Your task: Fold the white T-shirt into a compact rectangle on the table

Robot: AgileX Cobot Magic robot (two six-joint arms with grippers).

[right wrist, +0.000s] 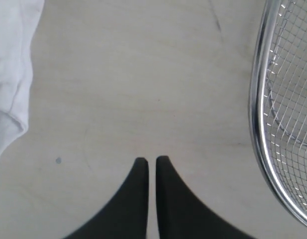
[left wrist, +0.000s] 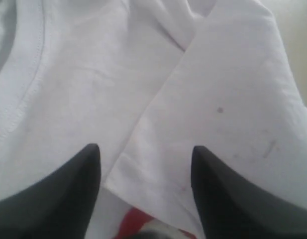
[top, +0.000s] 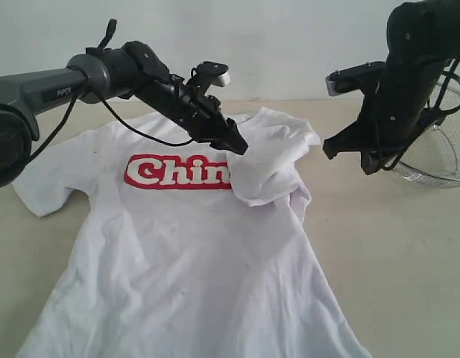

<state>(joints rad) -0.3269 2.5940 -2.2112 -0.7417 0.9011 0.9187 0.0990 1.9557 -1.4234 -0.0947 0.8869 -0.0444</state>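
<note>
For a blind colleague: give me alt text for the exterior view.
A white T-shirt lies on a beige table, one sleeve folded inward over the end of its red lettering. The left tool hangs open over that fold; the right tool is shut, off the shirt, near a wire basket.

On my exterior feed I see a wire basket [top: 437, 158] at the far right edge, round, with a shiny metal rim and fine silver mesh; the frame cuts part of it off. My right wrist feed shows its curved rim and grid close up. Behind everything stands a plain grey-white wall [top: 289, 37].
</note>
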